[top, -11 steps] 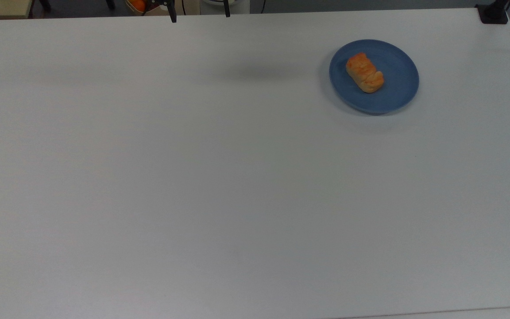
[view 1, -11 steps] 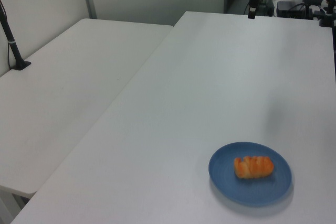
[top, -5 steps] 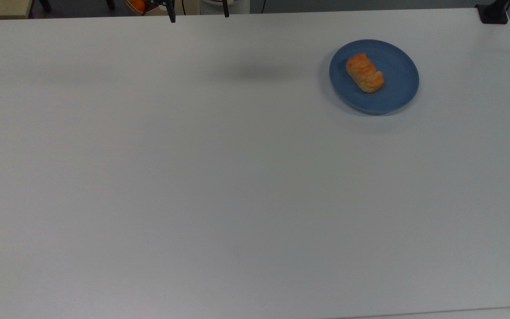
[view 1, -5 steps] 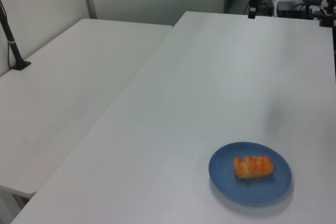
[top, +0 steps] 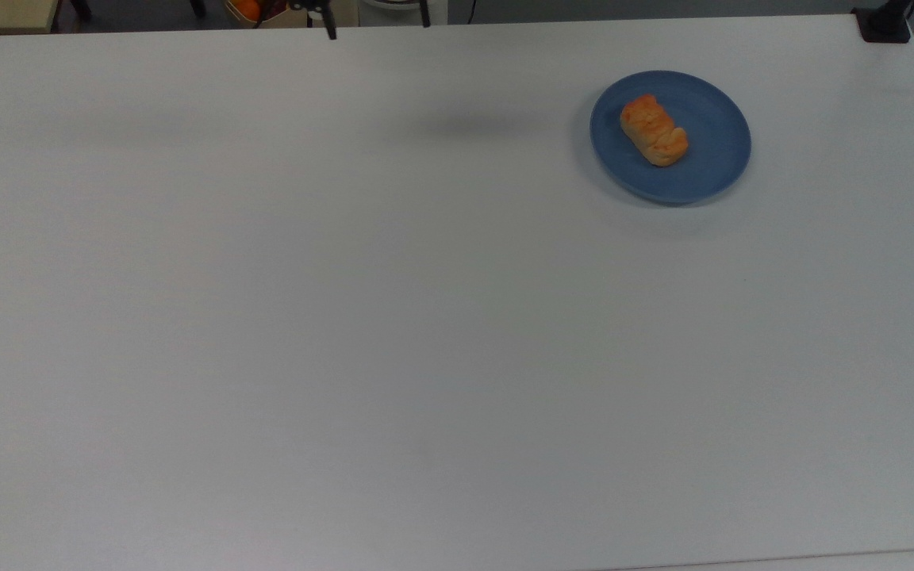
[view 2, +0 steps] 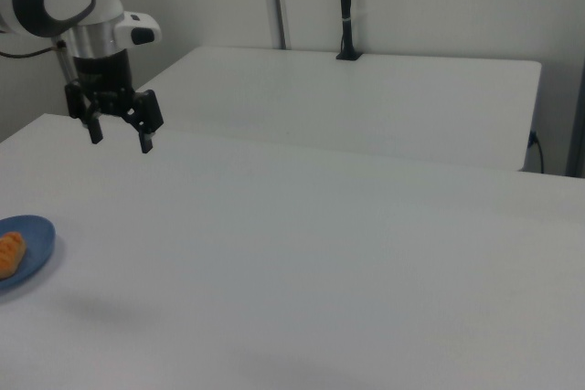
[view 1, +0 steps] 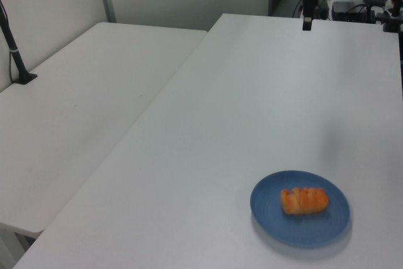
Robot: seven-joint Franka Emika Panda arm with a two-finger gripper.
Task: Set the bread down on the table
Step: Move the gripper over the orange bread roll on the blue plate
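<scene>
The bread (top: 654, 131), a small golden-orange roll, lies on a round blue plate (top: 711, 176) at the top view's upper right, on the white table (top: 425, 317). In the left view the bread (view 1: 304, 200) and plate (view 1: 269, 217) sit near the bottom right; in the right view the bread (view 2: 9, 254) and plate (view 2: 38, 231) are at the left edge. My gripper (top: 378, 24) hangs open and empty above the table's far edge, well to the top view's left of the plate. It also appears as the gripper (view 2: 121, 139) and gripper (view 1: 307, 24), high above the table (view 2: 320, 253).
A second white table (view 1: 82, 105) adjoins mine along one long side. A black clamped post (top: 885, 24) stands at the top view's upper right corner, and another post (view 2: 345, 6) rises from the neighbouring table. Clutter including an orange object (top: 247, 8) lies beyond the far edge.
The gripper has shifted a little toward the top view's right along the far edge and sits slightly lower in the left view. Bread and plate have not moved.
</scene>
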